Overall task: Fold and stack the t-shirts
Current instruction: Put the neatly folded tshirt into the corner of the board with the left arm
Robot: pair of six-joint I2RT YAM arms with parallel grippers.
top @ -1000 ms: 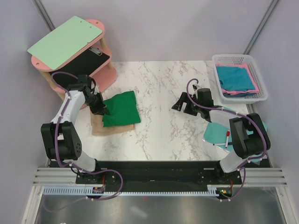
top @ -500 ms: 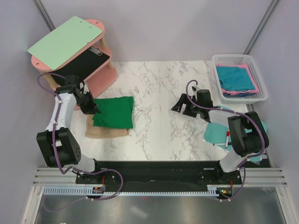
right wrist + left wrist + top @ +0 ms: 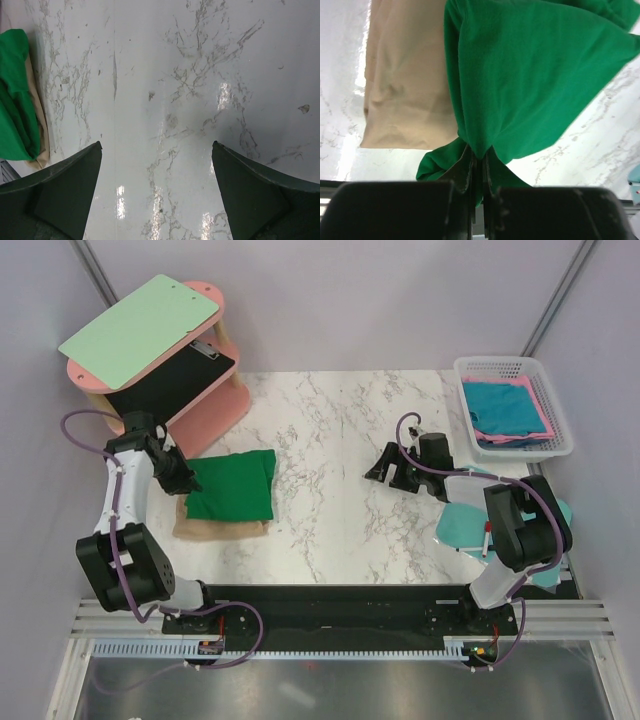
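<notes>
A folded dark green t-shirt [image 3: 233,484] lies on top of a folded tan-beige t-shirt [image 3: 215,528] at the left of the marble table. My left gripper [image 3: 188,480] is shut on the green shirt's left edge; in the left wrist view the green cloth [image 3: 530,70] bunches up between the closed jaws, with the tan shirt [image 3: 405,85] under it. My right gripper [image 3: 378,468] is open and empty over bare marble at centre right; its wrist view shows the green shirt [image 3: 15,100] far off. Teal-blue [image 3: 505,405] and pink [image 3: 541,418] shirts lie in the white basket [image 3: 500,367].
A pink two-tier stand [image 3: 205,410] with a pale green clipboard [image 3: 140,328] sits at the back left. A mint-teal board [image 3: 465,525] with a red marker [image 3: 487,537] lies at the table's right edge under my right arm.
My left gripper has pulled the green shirt to the left and a little nearer, and it now lies squarer over the tan shirt. The right arm has barely moved.
</notes>
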